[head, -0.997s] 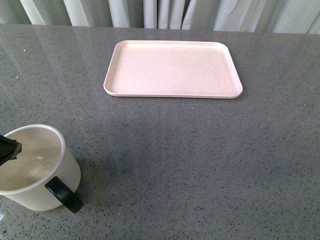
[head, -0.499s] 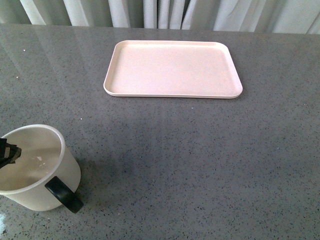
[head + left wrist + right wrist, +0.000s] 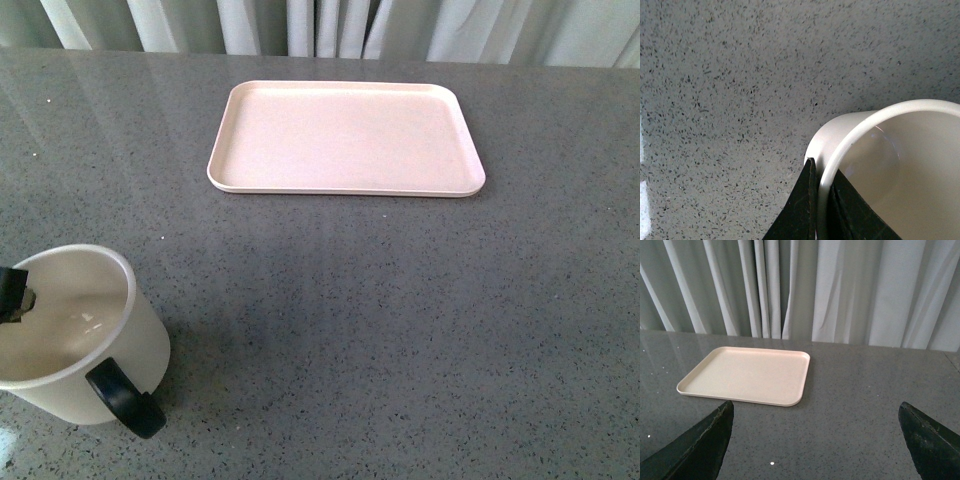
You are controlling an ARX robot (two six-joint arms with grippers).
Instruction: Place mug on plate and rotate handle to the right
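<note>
The left claw (image 3: 824,212) grips the mug's (image 3: 95,335) rim at the counter's (image 3: 400,330) near left corner, well apart from the plate (image 3: 345,135) farther back.

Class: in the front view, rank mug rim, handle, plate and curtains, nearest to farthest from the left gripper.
1. Mug rim, held by the left gripper.
2. Handle, on its near-right side.
3. Plate, far centre.
4. Curtains, at the back.

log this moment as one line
left gripper: shut on mug rim | mug: near left, off plate | handle: toward robot | plate: bare | right gripper: open
</note>
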